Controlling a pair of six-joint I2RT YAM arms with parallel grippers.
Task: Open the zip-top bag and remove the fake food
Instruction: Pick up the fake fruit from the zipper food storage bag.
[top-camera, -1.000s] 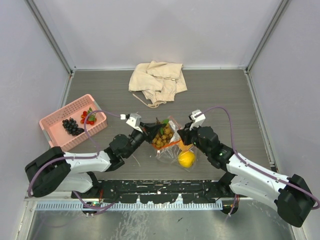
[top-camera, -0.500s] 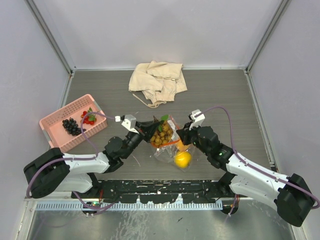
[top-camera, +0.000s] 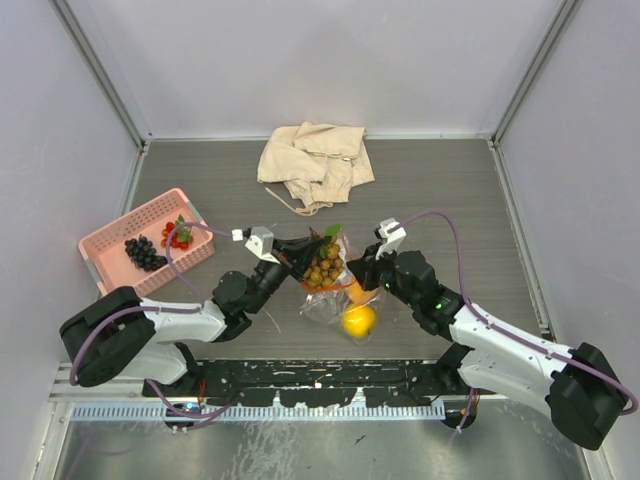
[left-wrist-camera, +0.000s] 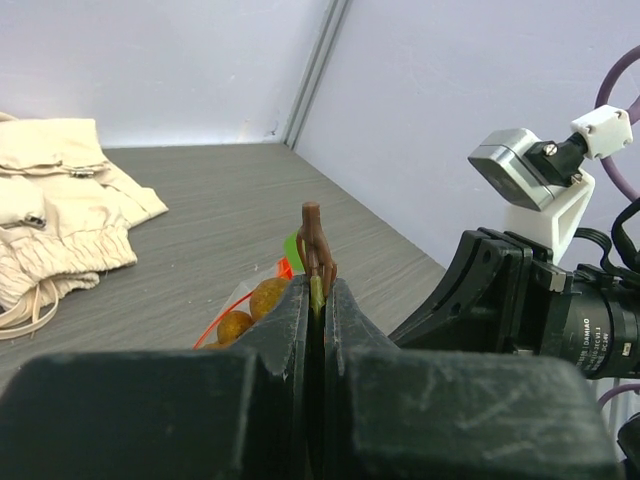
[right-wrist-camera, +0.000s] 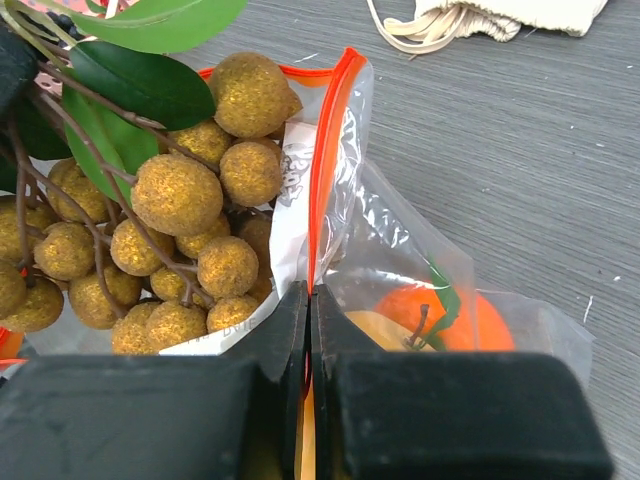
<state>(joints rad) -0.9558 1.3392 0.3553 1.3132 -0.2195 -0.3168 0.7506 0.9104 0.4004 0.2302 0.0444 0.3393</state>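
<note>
Nearest, the lemon (top-camera: 358, 320) and an orange fruit (right-wrist-camera: 440, 318) sit inside the zip-top bag (top-camera: 335, 303) on the desk (top-camera: 450, 190); the lemon has slid left. The right hand (top-camera: 364, 272) is clamped on the bag's zip edge. The left hand (top-camera: 297, 258) is clamped on the stem of the berry cluster (top-camera: 322, 268), now drawn slightly higher, its berries still within the mouth.

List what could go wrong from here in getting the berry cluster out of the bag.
1. The left gripper pinches only the thin stem of the berry cluster; it might slip or snap.
2. The right gripper holds the zip-top bag just by its edge; the bag may pull free and drag the lemon along.
</note>
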